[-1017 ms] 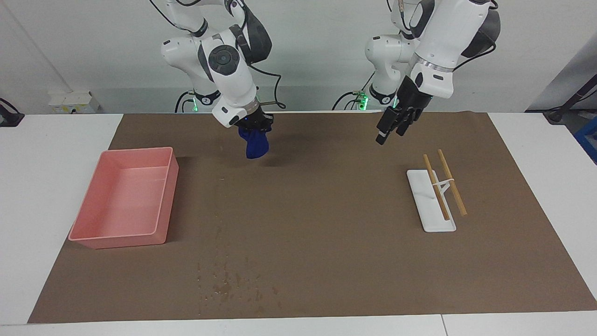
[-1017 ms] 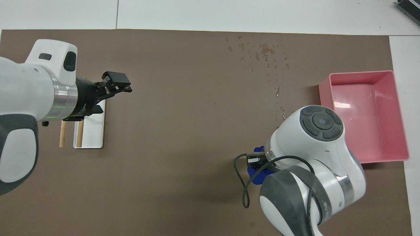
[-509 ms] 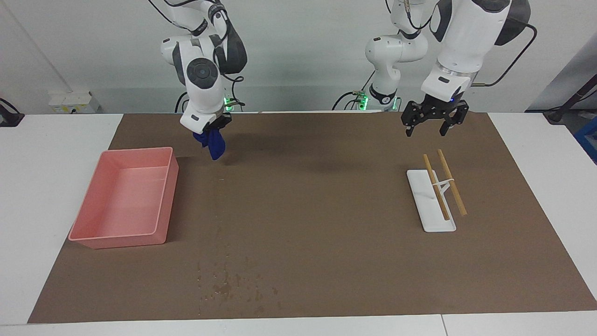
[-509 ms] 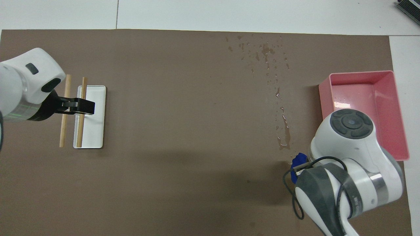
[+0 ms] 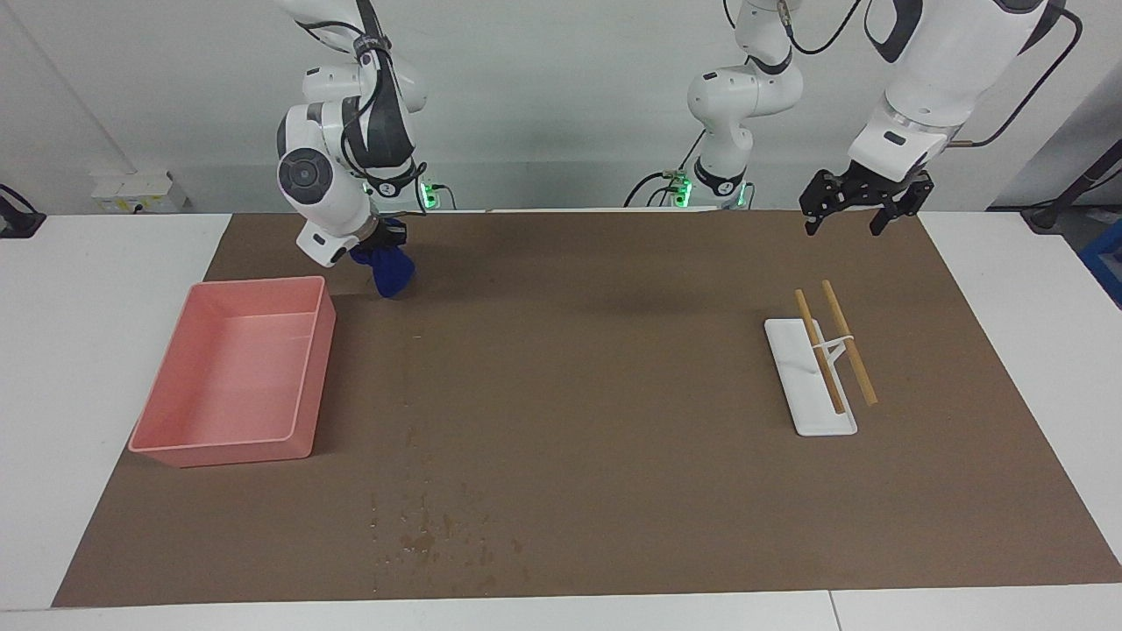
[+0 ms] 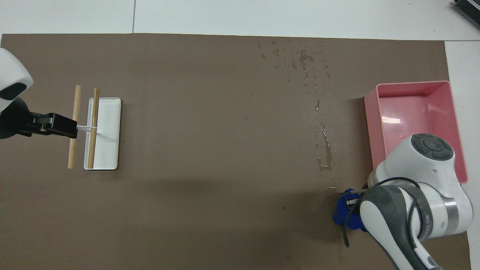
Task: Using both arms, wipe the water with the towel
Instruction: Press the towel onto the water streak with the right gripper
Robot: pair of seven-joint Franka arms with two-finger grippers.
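Meanwhile, at the right arm's end of the desk, a pink tray point(image 5: 230, 377) sits by the mat's edge, likely there to receive the wet cloth. Just past its robot-side corner, the right gripper point(image 5: 379, 238) hangs low over the mat, its jaws clamped on the towel point(image 5: 387, 272), which dangles in a navy bunch; the grip suggests a carry rather than a wipe. Water drops point(image 5: 438, 535) still bead near the mat's edge farthest from the robots, so wiping looks unfinished. Toward the left arm's end stands a white rack point(image 5: 811, 377) with two wooden sticks. The left gripper point(image 5: 861, 210) waits, jaws apart, raised over the mat near the rack. The overhead view alone shows a drip trail point(image 6: 323, 148) running toward the towel point(image 6: 345, 213), and droplets inside the tray point(image 6: 455, 123); the facing view alone shows the towel's hang.
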